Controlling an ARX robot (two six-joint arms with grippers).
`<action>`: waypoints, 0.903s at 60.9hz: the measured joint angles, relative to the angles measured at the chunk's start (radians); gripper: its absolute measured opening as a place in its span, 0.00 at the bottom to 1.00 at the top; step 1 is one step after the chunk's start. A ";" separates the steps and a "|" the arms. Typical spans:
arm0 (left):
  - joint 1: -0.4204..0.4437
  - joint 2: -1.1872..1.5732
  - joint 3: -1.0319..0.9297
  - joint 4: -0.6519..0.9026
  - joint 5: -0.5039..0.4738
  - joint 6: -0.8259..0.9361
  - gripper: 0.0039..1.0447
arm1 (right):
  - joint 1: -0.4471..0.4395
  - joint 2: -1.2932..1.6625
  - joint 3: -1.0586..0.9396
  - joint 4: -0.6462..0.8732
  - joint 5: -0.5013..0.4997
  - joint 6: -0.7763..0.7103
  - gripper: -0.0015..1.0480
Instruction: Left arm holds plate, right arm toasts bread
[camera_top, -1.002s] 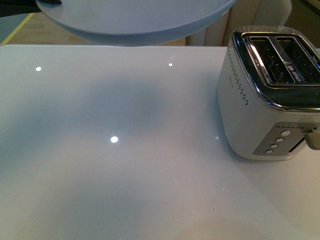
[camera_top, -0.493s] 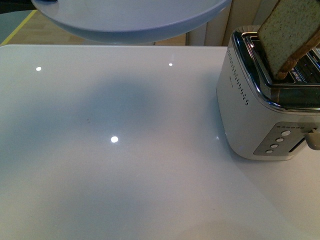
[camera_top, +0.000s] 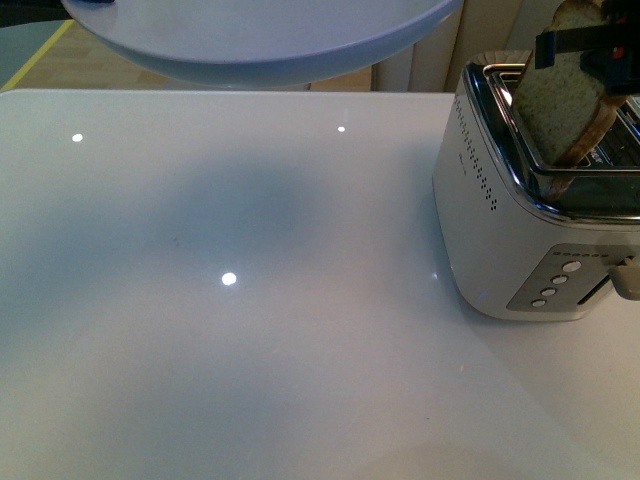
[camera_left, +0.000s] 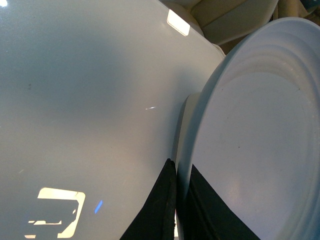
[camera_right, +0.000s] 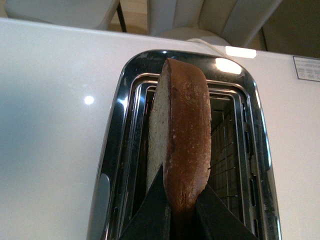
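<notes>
The pale blue-white plate (camera_top: 260, 40) hangs in the air over the table's far edge, empty. In the left wrist view my left gripper (camera_left: 180, 200) is shut on the rim of the plate (camera_left: 250, 130), one dark finger on each face. The bread (camera_top: 558, 100), a brown wholemeal slice, stands tilted with its lower end inside the slot of the toaster (camera_top: 520, 210) nearest the toaster's left side. My right gripper (camera_top: 588, 50) is shut on the slice's upper end. In the right wrist view the bread (camera_right: 182, 135) shows crust-on between the black fingers of my right gripper (camera_right: 182, 212).
The white and chrome toaster sits at the table's right, its buttons and lever facing me. Its second slot (camera_right: 227, 150) is empty. The glossy white table (camera_top: 250, 330) reflects ceiling lights. Pale chairs (camera_right: 215, 17) stand beyond the far edge.
A second ago no bread showed. It came in from above, and since half a second ago it has sunk deeper into the slot, bringing the right fingers into the front view. The plate hardly moved.
</notes>
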 joint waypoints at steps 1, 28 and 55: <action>0.000 0.000 0.000 0.000 0.000 0.000 0.02 | 0.000 0.003 0.000 0.000 -0.002 0.000 0.03; 0.006 -0.004 0.000 0.000 0.005 0.000 0.02 | -0.014 -0.029 -0.070 0.042 -0.052 0.045 0.51; 0.018 -0.009 -0.002 0.000 0.017 0.005 0.02 | -0.122 -0.647 -0.327 -0.039 -0.131 0.156 0.92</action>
